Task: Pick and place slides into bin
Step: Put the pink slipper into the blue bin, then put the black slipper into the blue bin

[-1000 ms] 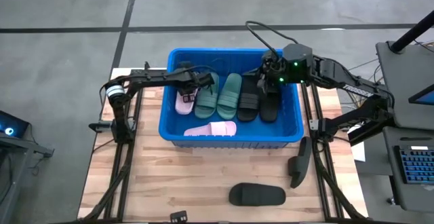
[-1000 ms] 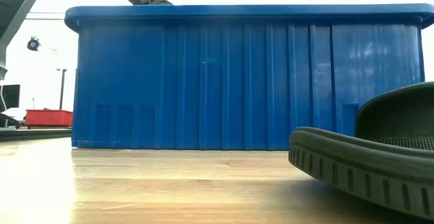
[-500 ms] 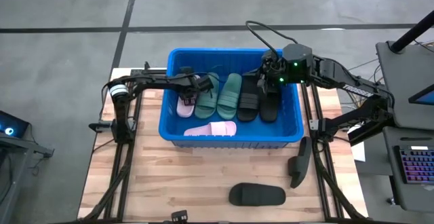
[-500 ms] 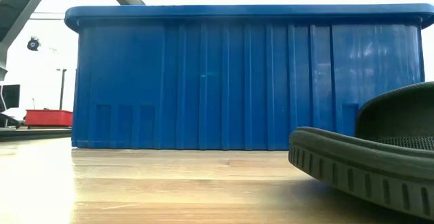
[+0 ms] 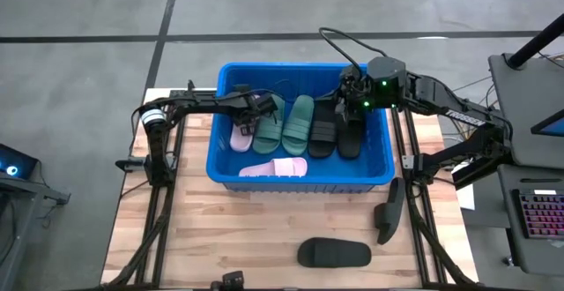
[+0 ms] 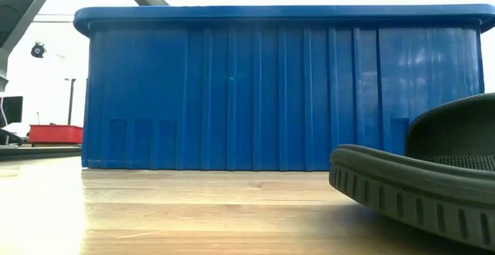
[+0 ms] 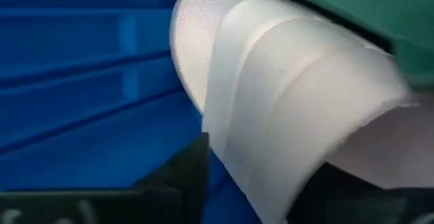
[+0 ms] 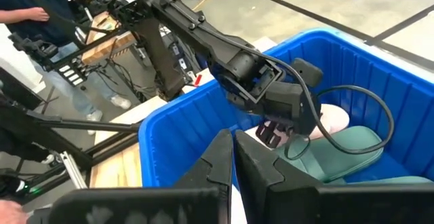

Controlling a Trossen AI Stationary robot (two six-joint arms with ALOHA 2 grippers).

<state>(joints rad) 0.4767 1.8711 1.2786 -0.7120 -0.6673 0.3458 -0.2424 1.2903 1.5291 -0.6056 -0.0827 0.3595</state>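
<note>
The left end effector point(image 5: 251, 108) sits low inside the blue bin point(image 5: 227, 178) at its far-left corner, right over a light pink slide point(image 5: 241, 133). A moment ago its fingers were clenched; now they have begun to part, and the wrist view shows the pink slide's wide strap point(image 7: 291, 122) filling the frame just ahead of one dark finger point(image 7: 180, 176). I judge this to be the release of that slide, so it counts as placed, though whether the fingers have fully let go I cannot tell.

The right end effector point(image 5: 350, 97) hovers over the bin's far-right part with its fingers point(image 8: 224, 159) clenched on nothing.

The bin already holds two sage green slides point(image 5: 298, 123) side by side, two black slides point(image 5: 337, 132) to their right, and a second pink slide point(image 5: 275, 168) lying along the near wall. Two black slides are left on the table point(image 5: 238, 238): one point(image 5: 334, 254) near the front edge, another point(image 5: 389, 210) standing on its side just in front of the bin's near-right corner.
</note>
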